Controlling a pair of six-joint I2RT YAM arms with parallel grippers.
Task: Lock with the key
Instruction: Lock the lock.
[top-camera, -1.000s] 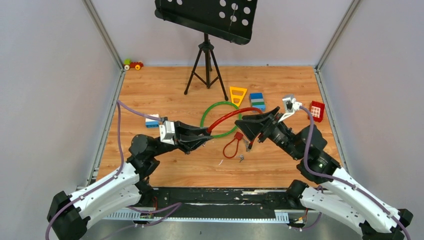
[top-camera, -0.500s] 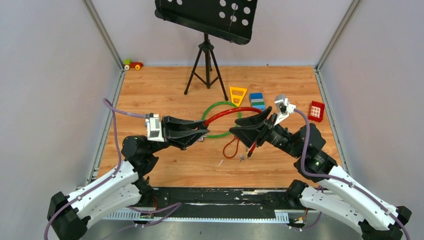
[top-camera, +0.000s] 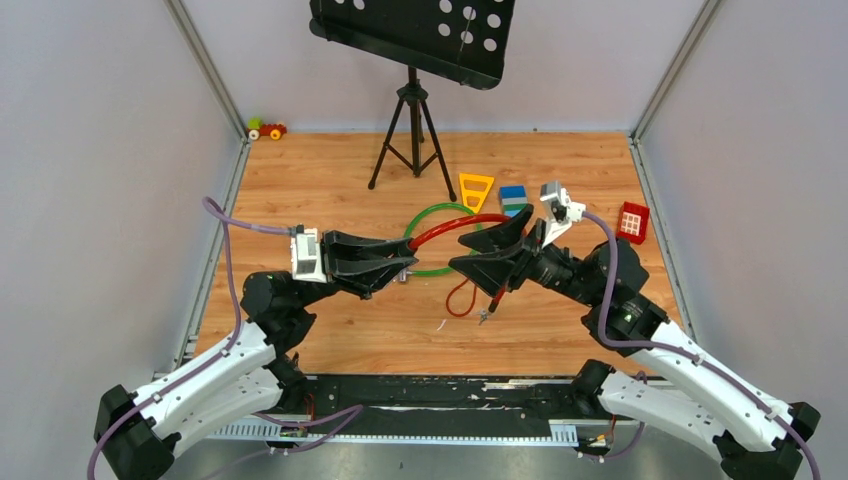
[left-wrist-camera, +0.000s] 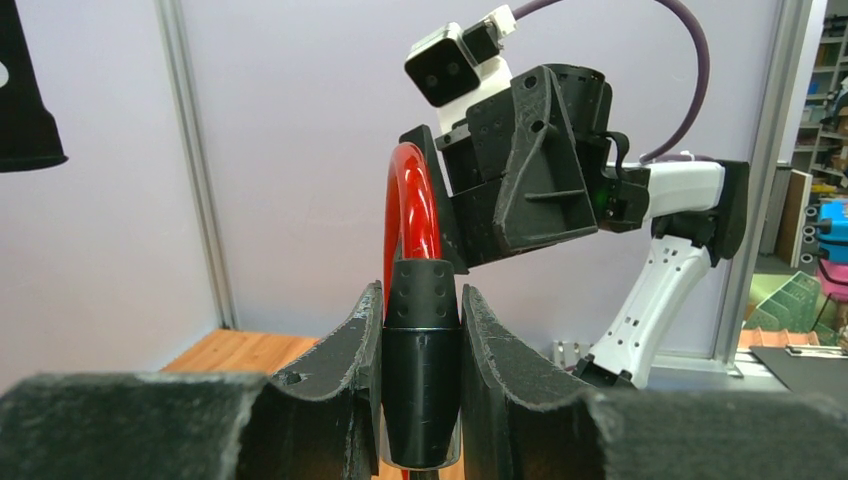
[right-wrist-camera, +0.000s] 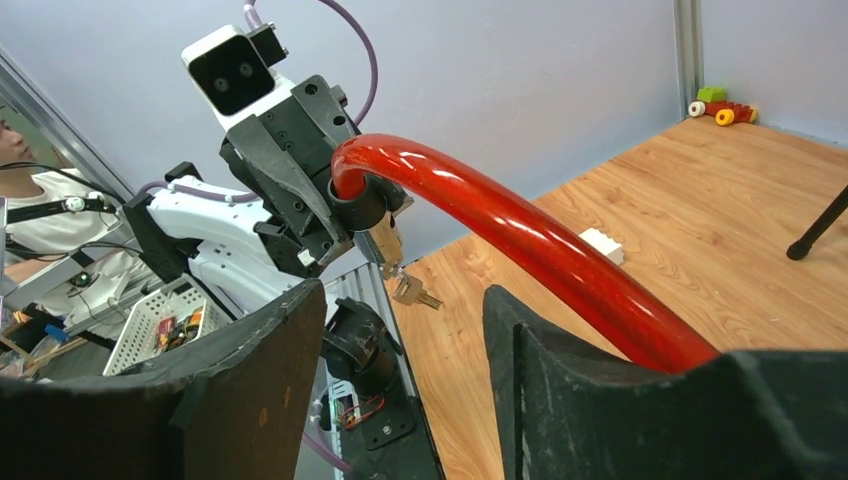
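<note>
A thick red cable (top-camera: 462, 225) arcs above the table between my two grippers. My left gripper (top-camera: 408, 264) is shut on its black end plug (left-wrist-camera: 421, 375), seen upright between the pads (left-wrist-camera: 500, 350). Small silvery keys (right-wrist-camera: 411, 290) hang just under that plug in the right wrist view. My right gripper (top-camera: 457, 252) is open, facing the left one. Nothing is between its fingers (right-wrist-camera: 570, 390), and the cable runs past the outside of the right finger. The cable's other end (top-camera: 496, 297) hangs in the air above the table. A tiny grey metal bit (top-camera: 484, 316) lies there.
A green cable ring (top-camera: 431, 216) lies under the red cable. A thin red loop (top-camera: 458, 298) lies below my right gripper. Behind stand a tripod music stand (top-camera: 412, 130), a yellow triangle (top-camera: 476, 188), a blue-green block (top-camera: 514, 198), a red brick (top-camera: 631, 221) and a toy car (top-camera: 266, 129).
My right gripper has moved left along the red cable toward the left gripper and now covers the small red padlock. My left gripper shifted slightly left, still holding the plug.
</note>
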